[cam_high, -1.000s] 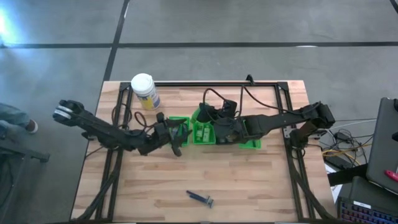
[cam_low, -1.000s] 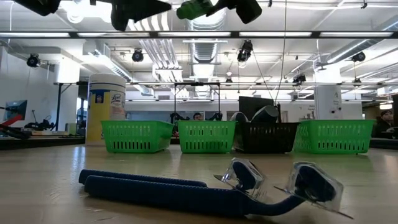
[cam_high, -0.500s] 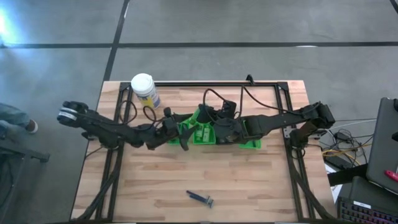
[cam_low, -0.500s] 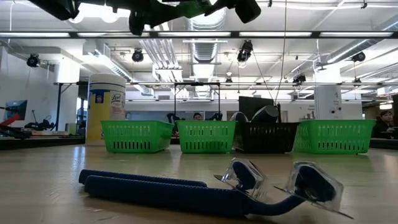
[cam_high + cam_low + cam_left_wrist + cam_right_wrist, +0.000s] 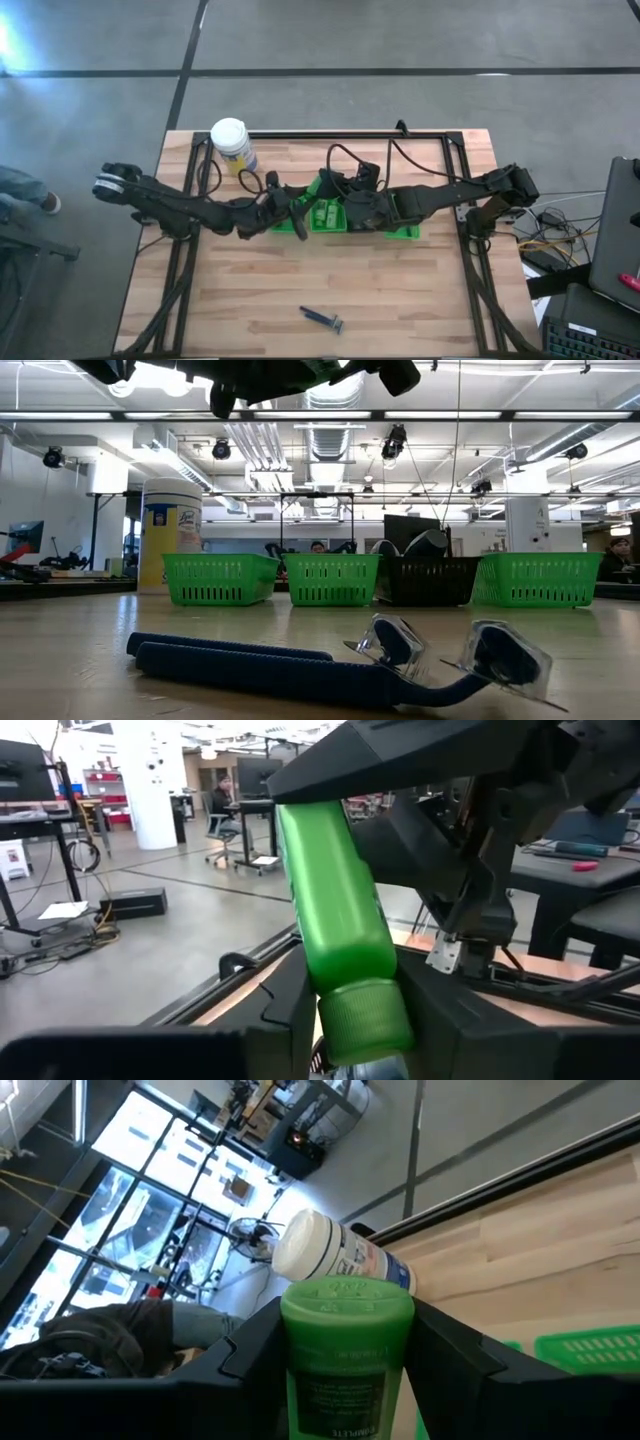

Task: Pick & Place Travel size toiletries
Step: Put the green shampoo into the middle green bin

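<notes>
Both arms meet above the row of green bins (image 5: 402, 233) at mid-table: the left gripper (image 5: 345, 1020) pinches a green bottle (image 5: 340, 945), and the right gripper (image 5: 345, 1370) pinches the other end of the same bottle (image 5: 346, 1350). Open the right gripper only once the left has the bottle firmly, because the bottle is passing between them in the air. The razors (image 5: 330, 665) lie well apart on open tabletop.

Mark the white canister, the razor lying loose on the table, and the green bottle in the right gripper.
white canister (image 5: 229, 135), high view, on its lid.
razor (image 5: 322, 319), high view, on its handle.
green bottle (image 5: 345, 1345), right wrist view, on its cap and label.
</notes>
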Available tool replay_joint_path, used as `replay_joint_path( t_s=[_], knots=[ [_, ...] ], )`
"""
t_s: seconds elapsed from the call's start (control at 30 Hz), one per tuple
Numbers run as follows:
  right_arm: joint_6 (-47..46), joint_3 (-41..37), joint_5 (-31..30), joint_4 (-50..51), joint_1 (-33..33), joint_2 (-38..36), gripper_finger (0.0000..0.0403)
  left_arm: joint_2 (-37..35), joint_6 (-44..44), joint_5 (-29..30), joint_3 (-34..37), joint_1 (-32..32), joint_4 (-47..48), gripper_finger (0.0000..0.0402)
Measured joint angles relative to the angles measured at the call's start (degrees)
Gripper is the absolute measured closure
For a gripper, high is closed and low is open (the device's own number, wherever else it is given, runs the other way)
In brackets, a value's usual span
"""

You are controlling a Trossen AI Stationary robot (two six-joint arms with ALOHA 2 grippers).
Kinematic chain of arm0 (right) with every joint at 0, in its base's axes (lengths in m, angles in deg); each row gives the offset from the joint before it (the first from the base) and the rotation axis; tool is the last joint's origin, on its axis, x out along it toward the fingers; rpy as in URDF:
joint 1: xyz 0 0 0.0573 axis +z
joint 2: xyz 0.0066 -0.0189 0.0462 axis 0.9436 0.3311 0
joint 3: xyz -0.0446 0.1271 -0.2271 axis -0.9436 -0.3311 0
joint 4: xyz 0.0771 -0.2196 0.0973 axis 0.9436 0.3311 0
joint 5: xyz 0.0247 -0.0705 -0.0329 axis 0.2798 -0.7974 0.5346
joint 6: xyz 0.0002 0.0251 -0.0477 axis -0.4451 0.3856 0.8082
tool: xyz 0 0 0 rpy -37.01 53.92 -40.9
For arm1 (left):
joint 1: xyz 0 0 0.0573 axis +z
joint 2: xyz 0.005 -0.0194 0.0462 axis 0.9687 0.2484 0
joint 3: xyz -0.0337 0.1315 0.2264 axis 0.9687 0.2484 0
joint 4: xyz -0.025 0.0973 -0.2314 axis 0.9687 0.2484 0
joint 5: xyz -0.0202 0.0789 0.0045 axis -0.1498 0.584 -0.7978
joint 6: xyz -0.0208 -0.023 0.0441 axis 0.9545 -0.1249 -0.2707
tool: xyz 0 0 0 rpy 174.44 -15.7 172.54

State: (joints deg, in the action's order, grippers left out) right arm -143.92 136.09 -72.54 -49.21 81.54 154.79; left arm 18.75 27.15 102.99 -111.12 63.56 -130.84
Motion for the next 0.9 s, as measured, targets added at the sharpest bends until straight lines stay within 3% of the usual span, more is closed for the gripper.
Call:
replay_joint_path(
  t_s=[0.23, 0.57, 0.7, 0.9],
  knots=[
    [1.24, 0.01, 0.52, 0.19, 0.00, -0.03, 0.0230, -0.04, -0.31, 0.72, 0.00, -0.01, 0.75, 0.0290],
    [4.65, 0.11, -1.34, 6.94, 0.11, -2.72, 0.0110, -0.09, 0.18, 2.94, 0.04, 0.00, 11.07, 0.0295],
    [4.39, 0.11, -7.23, 10.60, 0.50, -5.11, 0.0072, -0.13, 7.30, 4.86, 0.07, 0.63, 14.56, 0.0293],
    [3.23, 0.14, -10.56, 14.40, 0.87, -8.55, 0.0043, -0.13, 30.26, 3.05, -0.79, 2.90, 28.37, 0.0297]
  ],
)
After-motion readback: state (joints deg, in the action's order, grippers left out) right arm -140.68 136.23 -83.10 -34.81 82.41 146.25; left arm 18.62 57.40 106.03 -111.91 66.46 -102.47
